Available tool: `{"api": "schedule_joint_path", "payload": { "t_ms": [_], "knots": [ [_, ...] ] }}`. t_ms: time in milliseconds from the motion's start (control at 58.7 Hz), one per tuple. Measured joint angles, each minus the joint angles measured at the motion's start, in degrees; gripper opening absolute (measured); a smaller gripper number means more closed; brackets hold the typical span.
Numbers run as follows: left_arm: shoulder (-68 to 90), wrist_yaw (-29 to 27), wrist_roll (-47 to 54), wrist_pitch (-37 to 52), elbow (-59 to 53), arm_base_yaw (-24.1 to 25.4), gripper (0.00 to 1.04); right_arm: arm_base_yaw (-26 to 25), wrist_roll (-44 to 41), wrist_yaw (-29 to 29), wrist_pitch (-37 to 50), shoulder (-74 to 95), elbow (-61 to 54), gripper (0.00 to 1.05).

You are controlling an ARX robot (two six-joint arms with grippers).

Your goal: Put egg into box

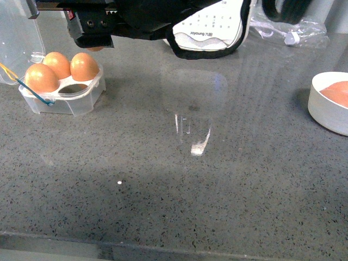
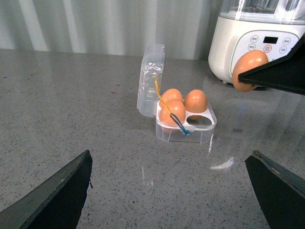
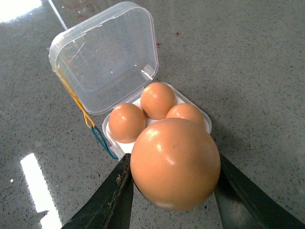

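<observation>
Orange-brown egg (image 3: 175,164) is clamped in the right end effector (image 3: 174,195), raised near the box (image 1: 65,103). Three other eggs (image 3: 157,100) leave one vacant cup (image 2: 201,121). Recommend centring over it, lowering slowly and releasing once seated. Left end effector (image 2: 169,188) is spread and empty.

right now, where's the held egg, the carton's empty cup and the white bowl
held egg (image 3: 175,164): right wrist view, middle of its shell
carton's empty cup (image 2: 200,122): left wrist view, the bare hollow
white bowl (image 1: 325,115): front view, outer wall
</observation>
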Motion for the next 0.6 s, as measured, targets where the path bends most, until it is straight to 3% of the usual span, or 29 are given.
{"api": "schedule_joint_path", "payload": {
  "t_ms": [596],
  "knots": [
    [0.00,0.00,0.00,0.00,0.00,0.00,0.98,2.95,-0.11,-1.36,-3.96,7.65,7.39,0.41]
  ]
}}
